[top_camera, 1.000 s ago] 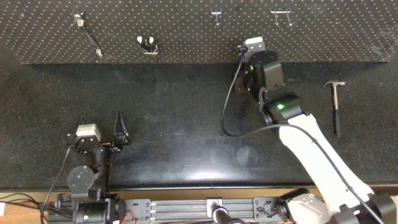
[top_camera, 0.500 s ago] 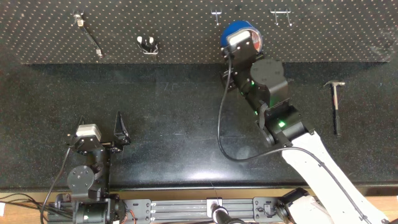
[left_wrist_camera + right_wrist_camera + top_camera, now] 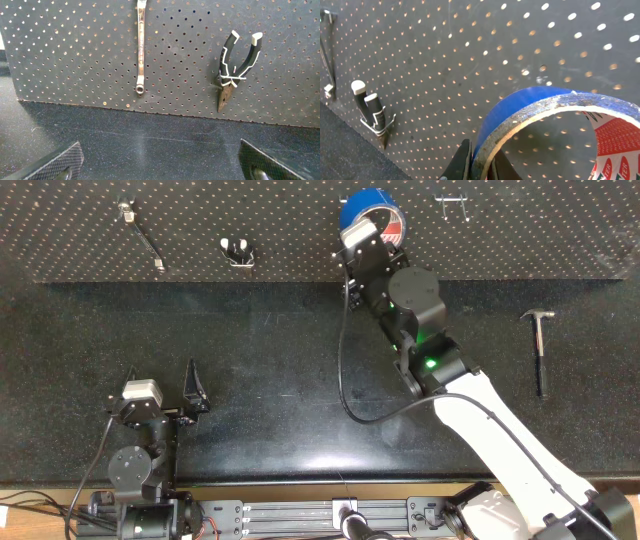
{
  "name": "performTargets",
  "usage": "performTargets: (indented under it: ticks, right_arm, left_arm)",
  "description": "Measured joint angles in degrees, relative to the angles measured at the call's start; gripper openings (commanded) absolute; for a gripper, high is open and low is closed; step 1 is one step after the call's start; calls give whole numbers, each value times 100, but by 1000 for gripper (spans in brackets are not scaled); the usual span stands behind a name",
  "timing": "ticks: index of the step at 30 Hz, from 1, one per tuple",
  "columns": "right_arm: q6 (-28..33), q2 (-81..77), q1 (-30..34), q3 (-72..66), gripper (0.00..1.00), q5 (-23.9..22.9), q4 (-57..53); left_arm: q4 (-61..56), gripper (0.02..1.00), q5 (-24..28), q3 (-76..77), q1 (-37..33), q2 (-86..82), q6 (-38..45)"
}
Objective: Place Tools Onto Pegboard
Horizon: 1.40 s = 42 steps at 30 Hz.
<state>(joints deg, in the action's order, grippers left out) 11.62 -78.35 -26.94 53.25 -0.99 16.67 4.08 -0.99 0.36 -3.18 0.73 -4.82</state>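
Tape roll [image 3: 358, 207] sits far out at the pegboard [image 3: 260, 225]; nearest the bases, the left gripper [image 3: 160, 167] hovers well above the table with its fingers spread wide. Farther out, the right gripper [image 3: 480, 162] pinches the blue roll's rim close before the board, and pliers [image 3: 376, 116] hang farther along it.

A black, finely speckled worktop [image 3: 280, 370] runs the full width of the scene, backed along its far side by an upright dark pegboard [image 3: 280, 220] dotted with even rows of small holes, its near edge catching a pale sheen of light just above a slotted metal rail [image 3: 290, 507].
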Motion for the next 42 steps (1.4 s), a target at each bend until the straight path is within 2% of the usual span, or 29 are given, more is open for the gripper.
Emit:
performTargets:
  ticks: [21, 30, 42]
  right_arm:
    - [310, -885, -90, 0, 75, 2, 507]
    - [444, -1193, -90, 0, 73, -490, 796]
    - [721, -1521, -105, 2, 75, -645, 1272]
  left_arm:
    - [0, 996, 0, 0, 0, 0, 0]
    - [0, 996, 0, 0, 0, 0, -2]
    - [-2, 996, 0, 0, 0, 0, 0]
